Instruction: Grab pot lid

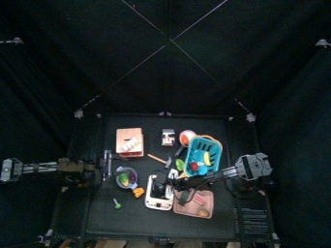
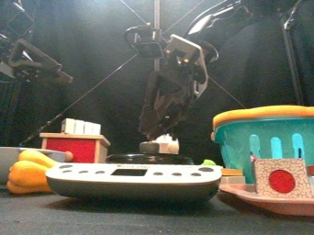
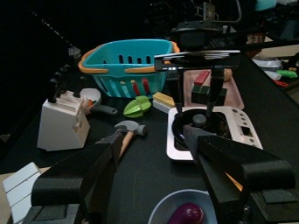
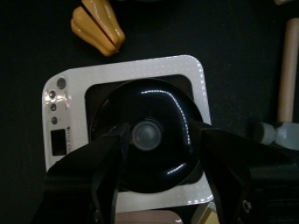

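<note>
Right now the right gripper [image 4: 149, 162] hovers, fingers wide, over the pot lid [image 4: 149, 140] on the white toy stove. Glossy, rigid, probably slippery: take its centre knob [image 4: 146, 133].

Stove [image 2: 135, 180] base hides most of the pot lid [image 2: 153, 157] in the front view. Basket [image 2: 273, 138] runs off the right edge; lower-left yellow object [image 2: 28, 171] looks like a squash.

We observe a glossy black pot lid [image 4: 149, 140] on a smooth white plastic toy stove; the teal basket [image 3: 126, 68] looks like matt plastic.
</note>
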`<control>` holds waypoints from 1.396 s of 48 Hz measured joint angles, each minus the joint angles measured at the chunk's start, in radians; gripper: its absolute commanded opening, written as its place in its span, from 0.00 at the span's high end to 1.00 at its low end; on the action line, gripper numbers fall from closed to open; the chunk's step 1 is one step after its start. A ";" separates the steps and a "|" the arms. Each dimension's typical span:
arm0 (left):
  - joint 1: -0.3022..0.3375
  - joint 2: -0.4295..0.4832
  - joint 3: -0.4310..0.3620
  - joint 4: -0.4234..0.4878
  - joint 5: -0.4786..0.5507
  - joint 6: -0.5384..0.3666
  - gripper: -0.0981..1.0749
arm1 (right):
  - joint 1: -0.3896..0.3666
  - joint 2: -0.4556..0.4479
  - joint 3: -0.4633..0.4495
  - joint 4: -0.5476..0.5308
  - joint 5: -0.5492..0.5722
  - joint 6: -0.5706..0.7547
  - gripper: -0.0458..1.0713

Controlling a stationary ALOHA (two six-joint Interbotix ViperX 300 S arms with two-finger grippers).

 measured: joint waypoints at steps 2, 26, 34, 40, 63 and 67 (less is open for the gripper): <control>0.000 -0.002 0.000 0.000 0.000 0.000 0.12 | 0.000 0.005 -0.002 0.000 -0.002 0.000 0.16; 0.012 0.000 0.000 -0.002 0.000 0.000 0.12 | 0.003 0.037 0.000 0.021 -0.002 0.002 0.19; 0.012 0.000 0.000 0.000 0.000 0.000 0.12 | 0.002 0.040 -0.002 0.021 -0.002 0.003 0.22; 0.014 0.000 0.000 0.000 0.000 0.000 0.12 | 0.002 0.043 -0.002 0.021 -0.003 0.000 0.24; 0.014 0.000 0.000 0.000 0.000 0.000 0.12 | 0.002 0.044 -0.002 0.021 -0.003 -0.002 0.24; 0.014 0.000 0.000 0.000 0.000 0.000 0.12 | 0.002 0.044 -0.002 0.018 -0.003 -0.002 0.24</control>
